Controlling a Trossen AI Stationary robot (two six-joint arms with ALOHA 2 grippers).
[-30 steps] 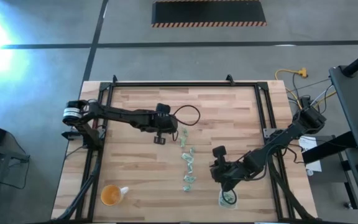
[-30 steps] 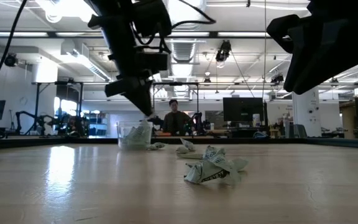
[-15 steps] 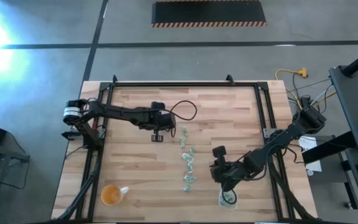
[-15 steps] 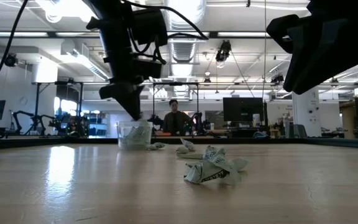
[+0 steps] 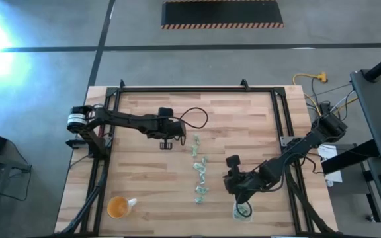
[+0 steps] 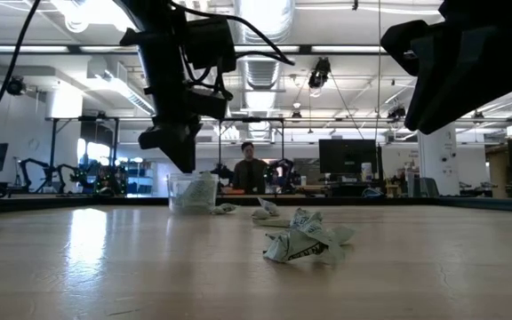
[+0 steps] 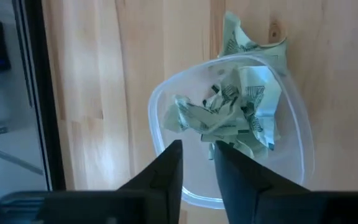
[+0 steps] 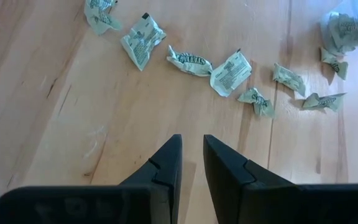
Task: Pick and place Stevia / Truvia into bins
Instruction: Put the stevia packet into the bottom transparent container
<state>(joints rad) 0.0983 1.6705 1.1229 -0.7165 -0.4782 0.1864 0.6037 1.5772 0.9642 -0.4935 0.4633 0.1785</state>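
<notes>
Crumpled pale green Stevia packets (image 5: 200, 168) lie in a loose row down the middle of the table, also seen in the right wrist view (image 8: 229, 71) and the low view (image 6: 305, 240). One clear bin (image 7: 229, 124) near the table's middle holds several packets and stands on its base (image 6: 192, 191). My left gripper (image 5: 166, 142) hovers over this bin, open by a narrow gap (image 7: 197, 162), holding nothing. The second clear bin (image 5: 242, 211) stands near the near edge. My right gripper (image 5: 233, 188) waits above the table just beyond it, narrowly open (image 8: 192, 155) and empty.
An orange-tinted round cup (image 5: 118, 207) stands at the near left corner. A black frame (image 5: 190, 89) runs around the table's far and side edges. One packet (image 7: 247, 37) lies on the wood just outside the filled bin. A person (image 6: 247, 169) is in the room beyond the table.
My left gripper has shifted slightly sideways over the filled bin, staying at about the same height. The packets and both bins have not moved.
</notes>
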